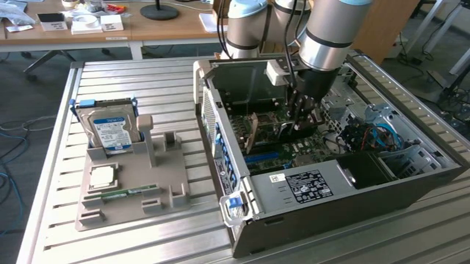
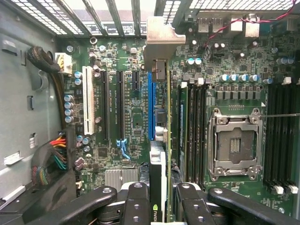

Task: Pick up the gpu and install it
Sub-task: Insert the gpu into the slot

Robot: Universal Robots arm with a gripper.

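Observation:
The gpu (image 2: 161,154) stands edge-on between my fingers, its pale metal bracket (image 2: 159,37) pointing at the case's slotted rear wall. My gripper (image 2: 162,199) is shut on the card's upper edge, with one black finger (image 2: 136,201) on each side. The card hangs right beside the blue expansion slot (image 2: 151,103) on the motherboard; I cannot tell whether it touches the slot. In the exterior view my gripper (image 1: 298,118) reaches straight down into the open computer case (image 1: 331,203), with the gpu (image 1: 258,132) below it over the motherboard.
Next to the card lie black slots (image 2: 119,103), a white slot (image 2: 87,101) and the empty CPU socket (image 2: 234,143). Cable bundles (image 2: 56,154) run along the case wall. Outside the case, a grey holder (image 1: 132,198) carries a hard drive (image 1: 110,129), a chip (image 1: 103,176) and a RAM stick (image 1: 129,193).

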